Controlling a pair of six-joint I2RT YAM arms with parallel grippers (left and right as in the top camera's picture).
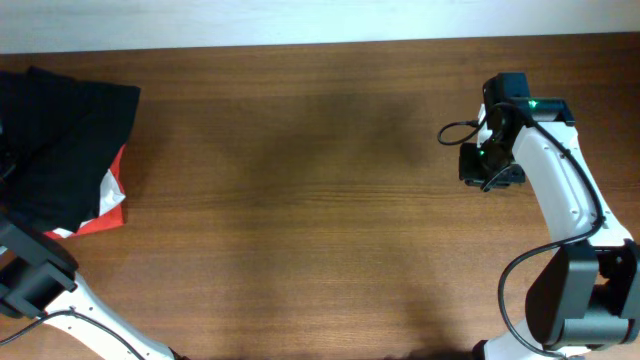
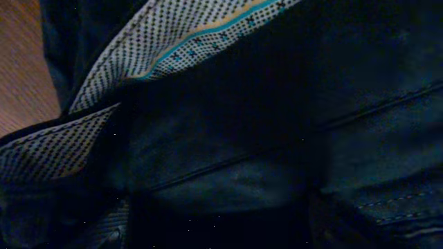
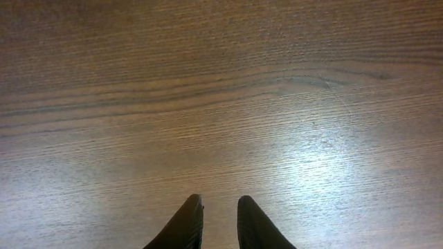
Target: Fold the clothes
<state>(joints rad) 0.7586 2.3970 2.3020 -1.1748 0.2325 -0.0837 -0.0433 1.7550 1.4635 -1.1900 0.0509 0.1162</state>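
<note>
A pile of dark clothes [image 1: 60,140] lies at the table's far left, with a red and white garment [image 1: 112,200] under its right edge. In the left wrist view a dark garment [image 2: 277,138] with a white dotted lining [image 2: 173,41] fills the frame. My left arm [image 1: 35,268] reaches to the pile's near edge, and its fingers are lost against the dark cloth. My right gripper [image 1: 490,178] is at the far right over bare wood; its fingers [image 3: 218,202] are nearly together and empty.
The brown wooden table [image 1: 320,200] stretches between the pile and the right arm. A strip of wood [image 2: 21,62] shows at the left of the left wrist view. The table's back edge runs along the top.
</note>
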